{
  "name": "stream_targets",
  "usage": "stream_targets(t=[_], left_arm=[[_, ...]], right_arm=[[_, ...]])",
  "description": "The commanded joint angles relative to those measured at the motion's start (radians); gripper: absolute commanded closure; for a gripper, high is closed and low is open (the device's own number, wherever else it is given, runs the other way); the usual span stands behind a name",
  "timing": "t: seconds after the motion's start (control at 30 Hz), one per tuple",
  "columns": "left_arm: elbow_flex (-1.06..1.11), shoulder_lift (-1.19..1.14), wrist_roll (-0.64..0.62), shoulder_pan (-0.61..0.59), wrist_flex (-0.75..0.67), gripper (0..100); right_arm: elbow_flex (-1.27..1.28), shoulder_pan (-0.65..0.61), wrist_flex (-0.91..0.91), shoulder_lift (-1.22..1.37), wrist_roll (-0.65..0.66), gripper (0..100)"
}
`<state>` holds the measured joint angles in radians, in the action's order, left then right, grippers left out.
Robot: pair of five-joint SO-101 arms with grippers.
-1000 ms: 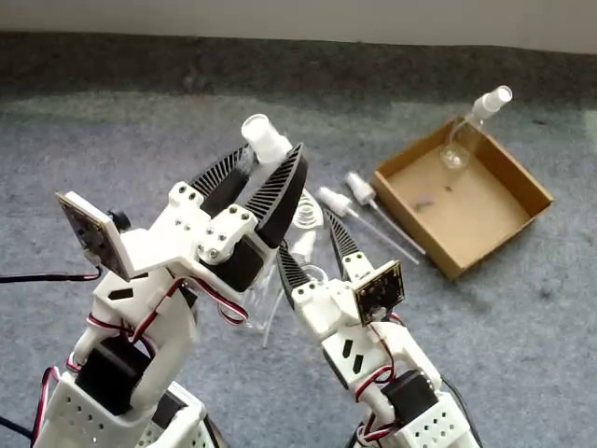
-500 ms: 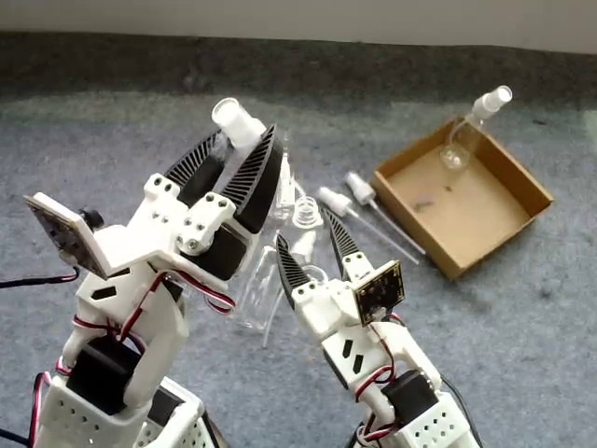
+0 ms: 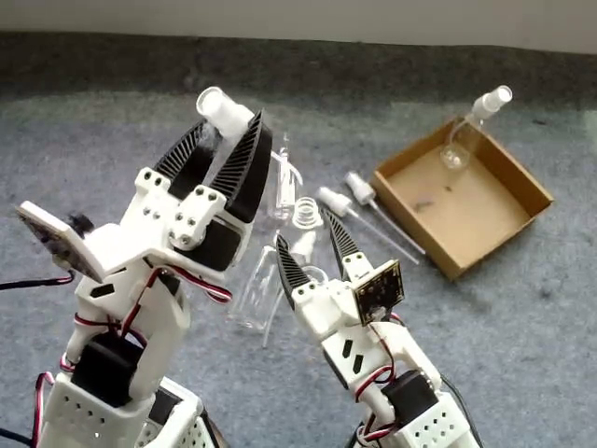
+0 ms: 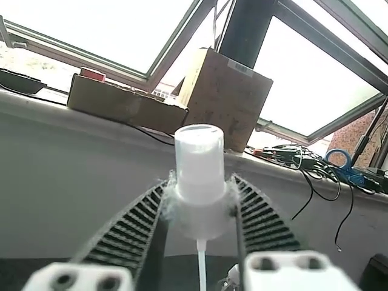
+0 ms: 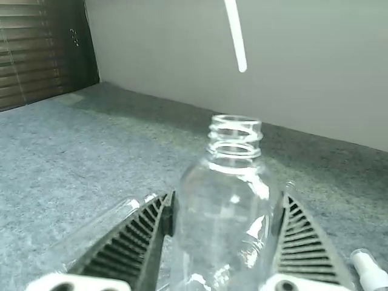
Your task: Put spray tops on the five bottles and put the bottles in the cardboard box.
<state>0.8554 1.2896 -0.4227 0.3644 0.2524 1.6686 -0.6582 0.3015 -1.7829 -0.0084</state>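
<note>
High view: capping is in hand, with left jaws clamped on the white plastic spray top [image 3: 220, 107] over the clear plastic bottle [image 5: 227, 200] (neck open) clamped in right jaws; next, likely, tube into neck.

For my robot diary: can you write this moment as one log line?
left gripper: holds spray top | right gripper: holds uncapped bottle | cardboard box: one capped bottle
</note>
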Motion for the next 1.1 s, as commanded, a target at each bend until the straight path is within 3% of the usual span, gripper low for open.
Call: stream_targets(t=[0.0,0.27,1.07], left_arm=[[-0.027,0.010,0.008,0.068,0.072,94],[-0.139,0.002,0.008,0.074,0.258,94],[-0.133,0.001,0.005,0.081,0.262,94]], right_arm=[[0.127,-0.008,0.002,-0.013,0.000,79.2],[0.127,-0.008,0.002,-0.013,0.002,79.2],[0.124,-0.008,-0.002,-0.015,0.003,79.2]])
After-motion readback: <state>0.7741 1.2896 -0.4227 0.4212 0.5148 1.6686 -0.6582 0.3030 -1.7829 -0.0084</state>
